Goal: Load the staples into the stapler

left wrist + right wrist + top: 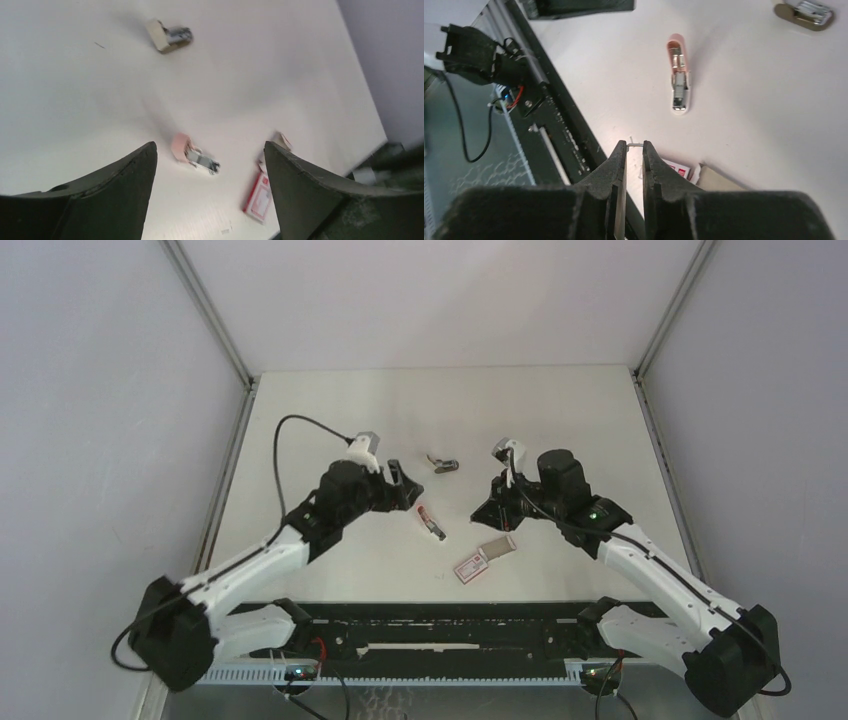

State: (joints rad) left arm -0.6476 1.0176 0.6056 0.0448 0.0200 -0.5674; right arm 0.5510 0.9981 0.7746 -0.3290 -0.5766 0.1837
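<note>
The stapler (pixel 432 521) is slim, silver and dark with a pink end. It lies on the table between the arms and also shows in the left wrist view (pixel 197 159) and the right wrist view (pixel 679 75). My right gripper (pixel 493 518) (pixel 635 145) is shut on a thin silvery strip of staples (pixel 635 145) at its fingertips, just above the pale tray (pixel 719 180). The tray sticks out of a white sleeve with a red label (pixel 470 565). My left gripper (pixel 405 483) (pixel 210 150) is open and empty, above and left of the stapler.
A second small tan and silver metal piece (pixel 443 463) (pixel 170 36) (pixel 806 12) lies farther back at the middle. The black base rail (pixel 549 125) runs along the near table edge. Grey walls enclose the table.
</note>
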